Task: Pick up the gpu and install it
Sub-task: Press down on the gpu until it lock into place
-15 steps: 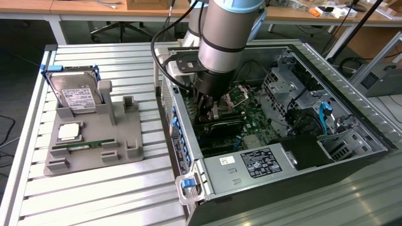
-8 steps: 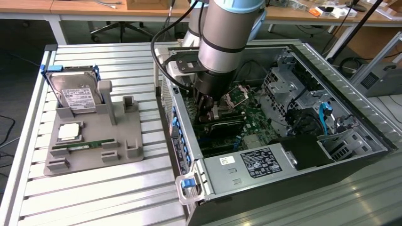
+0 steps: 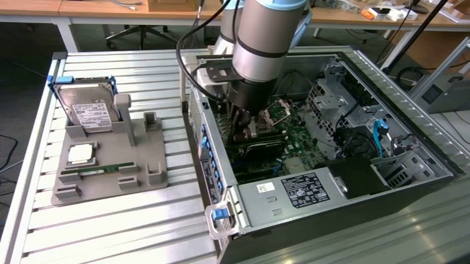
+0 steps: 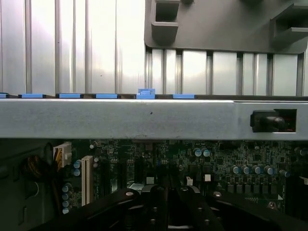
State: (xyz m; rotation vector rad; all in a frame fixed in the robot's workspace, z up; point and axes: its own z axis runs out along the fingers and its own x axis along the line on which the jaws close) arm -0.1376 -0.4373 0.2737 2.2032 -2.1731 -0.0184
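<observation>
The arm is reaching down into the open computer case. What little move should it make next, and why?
Probably a slow, gentle press straight down. The gripper is shut and sits low inside the computer case, close above the motherboard, with the gpu right beneath it. Whether the card is fully in its slot cannot be told, so pressing before moving away seems safest.
</observation>
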